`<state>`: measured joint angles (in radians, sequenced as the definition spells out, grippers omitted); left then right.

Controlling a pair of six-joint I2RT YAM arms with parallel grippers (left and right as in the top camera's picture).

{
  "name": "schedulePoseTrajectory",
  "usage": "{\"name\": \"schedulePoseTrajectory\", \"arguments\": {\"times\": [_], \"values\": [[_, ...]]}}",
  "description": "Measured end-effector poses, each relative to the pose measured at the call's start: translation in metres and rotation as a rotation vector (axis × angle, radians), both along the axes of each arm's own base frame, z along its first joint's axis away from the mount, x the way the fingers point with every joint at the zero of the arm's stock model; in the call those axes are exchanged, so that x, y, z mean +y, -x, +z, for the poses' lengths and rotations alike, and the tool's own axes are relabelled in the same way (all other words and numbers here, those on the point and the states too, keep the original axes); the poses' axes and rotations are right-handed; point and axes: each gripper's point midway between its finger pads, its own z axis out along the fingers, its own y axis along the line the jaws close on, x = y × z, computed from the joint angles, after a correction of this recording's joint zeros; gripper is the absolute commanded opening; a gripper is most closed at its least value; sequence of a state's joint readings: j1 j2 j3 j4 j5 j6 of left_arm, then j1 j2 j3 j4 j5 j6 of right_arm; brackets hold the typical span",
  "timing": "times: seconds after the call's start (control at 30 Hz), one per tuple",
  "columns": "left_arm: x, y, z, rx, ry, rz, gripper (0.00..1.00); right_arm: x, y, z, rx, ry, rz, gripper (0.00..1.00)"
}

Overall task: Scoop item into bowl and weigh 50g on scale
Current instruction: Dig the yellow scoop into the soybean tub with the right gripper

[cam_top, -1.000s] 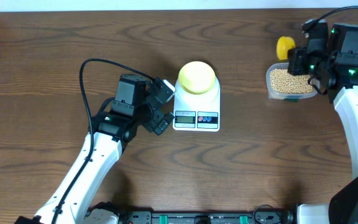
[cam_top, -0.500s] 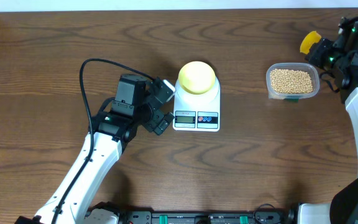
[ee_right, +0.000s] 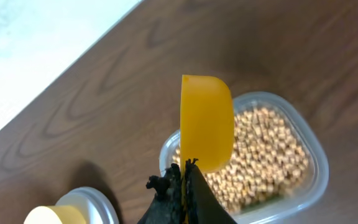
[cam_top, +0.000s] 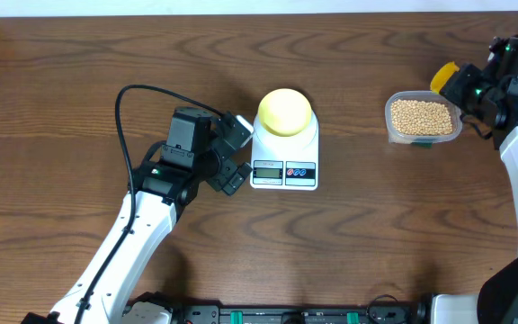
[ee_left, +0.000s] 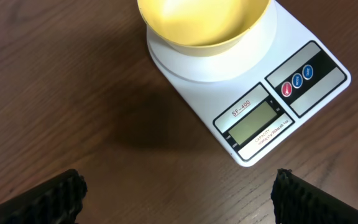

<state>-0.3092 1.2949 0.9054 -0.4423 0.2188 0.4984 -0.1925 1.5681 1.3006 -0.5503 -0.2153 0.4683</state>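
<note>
The item, tan beans, fills a clear plastic container at the right of the table. My right gripper is shut on the handle of a yellow scoop, which hangs on edge over the container's far right corner. The pale yellow bowl sits on the white scale, and no beans show in it. My left gripper stands open just left of the scale, nothing between its fingers.
The table's back edge and a white wall run close behind the container. A black cable loops over the table from the left arm. Bare wood lies between the scale and the container.
My right gripper carried the scoop from over the container out to its right, then came back a little toward it. The left arm, bowl and scale have not moved.
</note>
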Motion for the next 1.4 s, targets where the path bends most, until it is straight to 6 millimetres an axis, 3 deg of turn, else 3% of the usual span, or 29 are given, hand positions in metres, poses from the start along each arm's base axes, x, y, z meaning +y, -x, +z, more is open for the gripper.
{"name": "schedulePoseTrajectory", "arguments": {"times": [0.3, 1.4], "values": [[0.000, 0.000, 0.000, 0.000, 0.000, 0.000, 0.98, 0.003, 0.016, -0.014, 0.094, -0.068, -0.057, 0.01], [0.000, 0.000, 0.000, 0.001, 0.000, 0.000, 0.98, 0.005, 0.023, -0.019, 0.132, -0.087, -0.073, 0.01]]}}
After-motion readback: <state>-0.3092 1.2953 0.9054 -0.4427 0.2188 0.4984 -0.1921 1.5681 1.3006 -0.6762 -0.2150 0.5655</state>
